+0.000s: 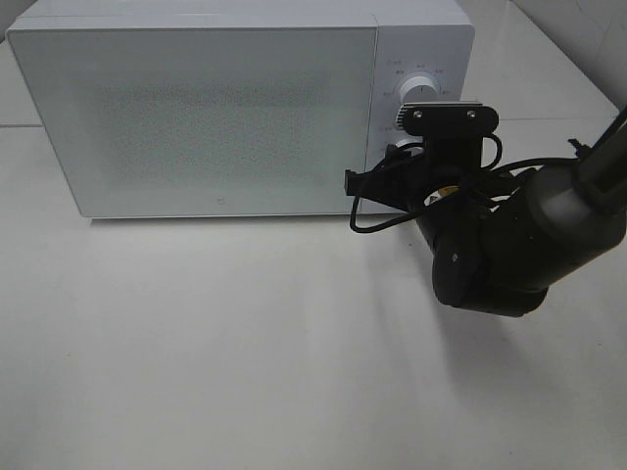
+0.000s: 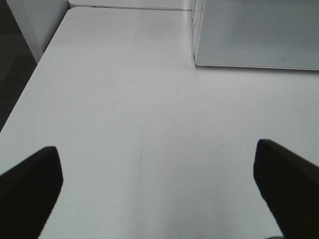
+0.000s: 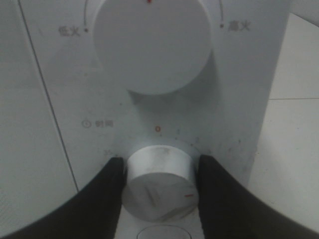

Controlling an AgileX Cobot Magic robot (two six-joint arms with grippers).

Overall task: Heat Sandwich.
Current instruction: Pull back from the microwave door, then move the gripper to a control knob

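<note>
The white microwave (image 1: 196, 108) stands at the back of the table with its door shut. The sandwich is out of view. My right gripper (image 3: 160, 169) is shut on the lower timer knob (image 3: 160, 181), one finger (image 3: 107, 191) on each side of it. The knob's red mark (image 3: 188, 195) sits well away from the 0 mark (image 3: 157, 129). In the exterior view my right gripper (image 1: 397, 162) is at the control panel, under the upper power knob (image 1: 419, 91). My left gripper (image 2: 157, 164) is open and empty over bare table.
The white table (image 1: 245, 343) stretches in front of the microwave. The right arm (image 1: 509, 245) hangs over its right side. The left wrist view shows the microwave's lower corner (image 2: 254, 35) and the table's left edge (image 2: 30, 84).
</note>
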